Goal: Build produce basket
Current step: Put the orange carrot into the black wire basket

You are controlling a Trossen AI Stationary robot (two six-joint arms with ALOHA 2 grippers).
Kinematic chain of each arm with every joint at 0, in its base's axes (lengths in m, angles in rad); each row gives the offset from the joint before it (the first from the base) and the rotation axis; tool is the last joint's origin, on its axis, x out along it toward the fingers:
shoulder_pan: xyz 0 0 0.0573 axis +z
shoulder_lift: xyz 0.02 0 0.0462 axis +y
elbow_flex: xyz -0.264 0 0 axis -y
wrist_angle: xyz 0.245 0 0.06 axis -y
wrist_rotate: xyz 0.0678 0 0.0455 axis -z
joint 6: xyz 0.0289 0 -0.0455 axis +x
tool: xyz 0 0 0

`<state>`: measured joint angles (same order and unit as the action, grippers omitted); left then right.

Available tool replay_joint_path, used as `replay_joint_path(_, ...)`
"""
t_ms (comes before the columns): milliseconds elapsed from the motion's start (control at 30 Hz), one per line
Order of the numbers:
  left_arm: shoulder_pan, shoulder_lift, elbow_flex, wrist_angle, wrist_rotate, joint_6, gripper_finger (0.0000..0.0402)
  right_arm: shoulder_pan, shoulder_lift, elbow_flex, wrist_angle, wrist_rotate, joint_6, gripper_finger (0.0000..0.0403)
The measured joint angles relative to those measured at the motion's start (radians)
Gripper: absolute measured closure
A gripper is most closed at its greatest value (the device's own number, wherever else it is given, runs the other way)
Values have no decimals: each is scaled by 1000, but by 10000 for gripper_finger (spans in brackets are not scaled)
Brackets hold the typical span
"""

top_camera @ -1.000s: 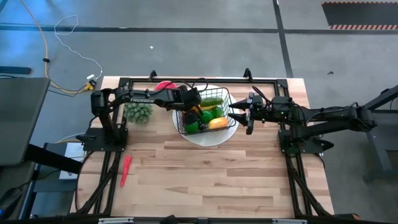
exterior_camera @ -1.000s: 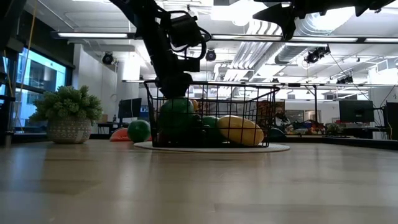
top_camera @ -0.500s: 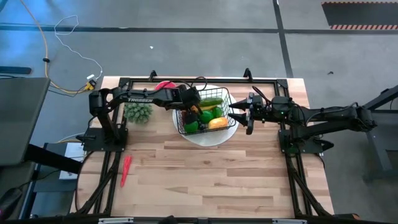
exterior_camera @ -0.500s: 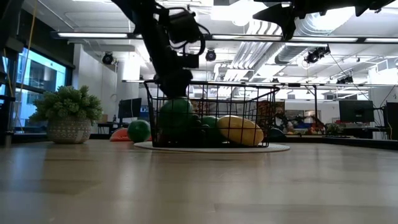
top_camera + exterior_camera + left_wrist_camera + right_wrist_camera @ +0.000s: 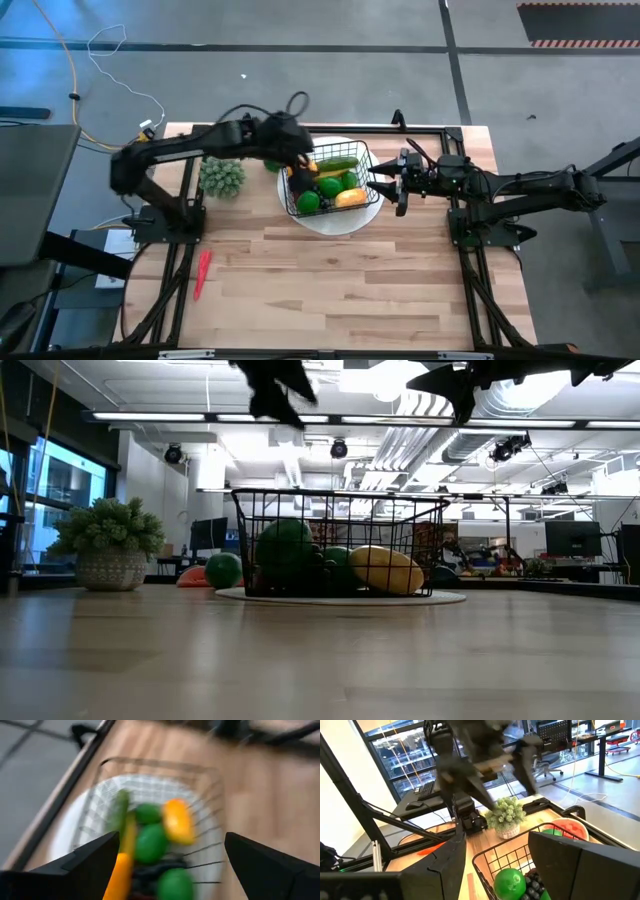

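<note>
**Left claw lets go and lifts off the basket**

Over at the far left of the counter [image 5: 330,270], a red pepper [image 5: 202,272] lies on its own, well away from both claws and not yet collected. A small potted plant [image 5: 222,177] stands beside the left arm's reach.

A second ago the left claw [image 5: 293,166] was sunk down among the fruit at the near-left end of the basket [image 5: 365,160], dark fingers close around something orange. Now it has pulled up and back, blurred with speed, and hangs above the basket's left rim. From its own camera the two fingers [image 5: 85,862] stand wide apart with nothing between them, the fruit below in plain sight. So the piece it carried has been dropped in, I'd say.

Under that claw the basket sits on the white plate [image 5: 335,222], holding a cucumber [image 5: 337,164], limes [image 5: 309,201], an orange-yellow fruit [image 5: 350,198] and dark grapes [image 5: 535,882]. Behind the basket, beyond the left claw, the watermelon slice [image 5: 568,828] and a green ball [image 5: 223,570] are outside it.

To the right, the right claw [image 5: 385,180] hovers just off the basket's right end, fingers partly spread and empty, unmoved over the last second.

The basket looks well along, but the pepper, the slice and the loose green ball would still need fetching.
</note>
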<state>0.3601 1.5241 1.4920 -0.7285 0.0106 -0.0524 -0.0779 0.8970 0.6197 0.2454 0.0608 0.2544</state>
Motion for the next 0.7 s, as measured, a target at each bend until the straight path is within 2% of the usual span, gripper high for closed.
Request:
replay_joint_path(100,-45,-101,-54,63,63,-47,49,0,0,0,0,0,-13,206)
replay_joint_path(200,-123,-218,-190,239,54,-49,50,0,0,0,0,0,-19,206)
replay_joint_path(367,-252,-390,-511,640,-122,-109,50,0,0,0,-1,0,-19,206)
replay_joint_path(500,-319,-473,-745,974,-240,-174,50,0,0,0,0,0,-19,206)
replay_joint_path(600,-338,-498,-873,1173,-267,-244,50,0,0,0,7,0,-20,206)
replay_joint_path(700,-337,-504,-939,1255,-268,-295,50,0,0,0,7,0,-37,206)
